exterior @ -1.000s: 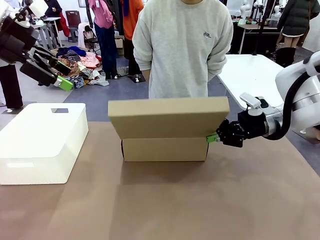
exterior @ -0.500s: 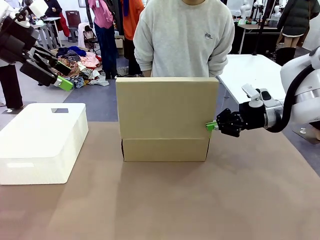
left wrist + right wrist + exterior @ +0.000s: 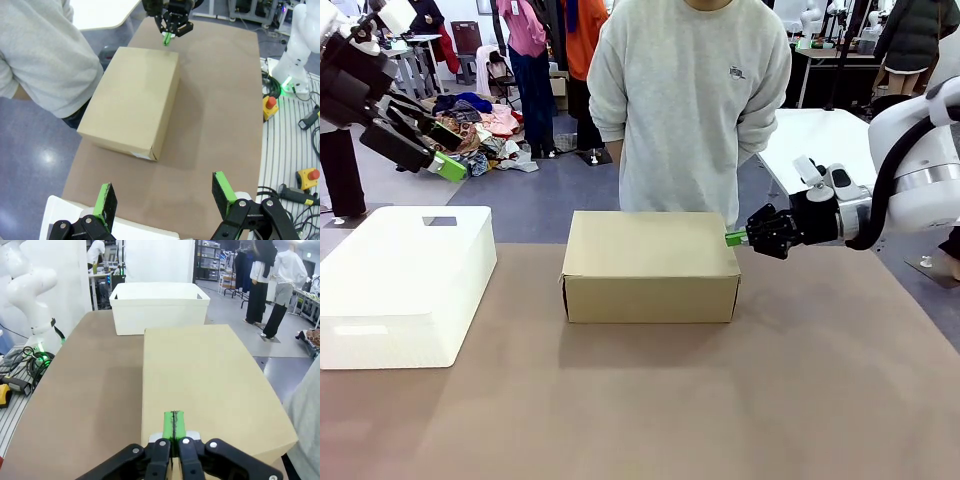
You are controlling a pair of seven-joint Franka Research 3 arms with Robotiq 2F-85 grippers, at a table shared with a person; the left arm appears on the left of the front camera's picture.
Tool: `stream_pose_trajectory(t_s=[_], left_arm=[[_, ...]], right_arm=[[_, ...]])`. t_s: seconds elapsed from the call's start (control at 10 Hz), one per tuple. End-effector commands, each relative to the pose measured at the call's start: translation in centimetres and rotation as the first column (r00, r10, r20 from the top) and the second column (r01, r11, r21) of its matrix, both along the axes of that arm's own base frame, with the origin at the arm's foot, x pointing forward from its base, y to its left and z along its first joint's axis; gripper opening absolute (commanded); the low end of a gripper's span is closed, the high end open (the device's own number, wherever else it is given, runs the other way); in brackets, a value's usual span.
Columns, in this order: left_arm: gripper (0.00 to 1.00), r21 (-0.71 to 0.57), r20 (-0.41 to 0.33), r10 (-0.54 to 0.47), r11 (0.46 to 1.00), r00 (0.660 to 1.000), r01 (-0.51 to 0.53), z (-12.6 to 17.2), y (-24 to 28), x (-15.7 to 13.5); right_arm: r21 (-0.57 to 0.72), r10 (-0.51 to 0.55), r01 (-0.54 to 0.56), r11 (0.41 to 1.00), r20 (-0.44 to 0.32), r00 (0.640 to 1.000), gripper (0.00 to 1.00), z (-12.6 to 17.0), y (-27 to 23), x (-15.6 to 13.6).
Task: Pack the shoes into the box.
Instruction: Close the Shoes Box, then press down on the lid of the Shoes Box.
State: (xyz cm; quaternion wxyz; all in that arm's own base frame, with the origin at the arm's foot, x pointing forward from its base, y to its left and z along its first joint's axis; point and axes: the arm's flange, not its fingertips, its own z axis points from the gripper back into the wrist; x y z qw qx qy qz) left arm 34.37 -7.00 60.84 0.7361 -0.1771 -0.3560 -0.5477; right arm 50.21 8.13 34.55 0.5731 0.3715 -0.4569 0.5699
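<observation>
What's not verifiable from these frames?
- Shoes: hidden in all views by the closed lid of the cardboard box.
- Person's hands: front view, hidden behind their torso and the box.
- Right gripper contact with the box: unclear in the right wrist and front views.

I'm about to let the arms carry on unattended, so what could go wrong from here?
1. The right gripper is shut with its tips at the far right corner of the closed box; a further push could slide the box along the table.
2. The person stands close behind the box, so a swing of the right arm might reach them.
3. The left gripper hangs open above the white bin; lowering could hit it.
</observation>
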Motion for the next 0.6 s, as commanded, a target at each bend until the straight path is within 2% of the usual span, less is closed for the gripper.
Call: stream_pose_trajectory(t_s=[0.0, 0.5], left_arm=[[1.0, -0.013, 0.005, -0.016, 1.0, 1.0, 0.016, 0.0, 0.0, 0.02], [1.0, -0.013, 0.005, -0.016, 1.0, 1.0, 0.016, 0.0, 0.0, 0.02]], right_arm=[[-0.003, 0.0, 0.0, 1.0, 0.003, 1.0, 0.0, -0.29, -0.08, -0.29], [-0.003, 0.0, 0.0, 1.0, 0.003, 1.0, 0.0, -0.29, -0.08, -0.29]])
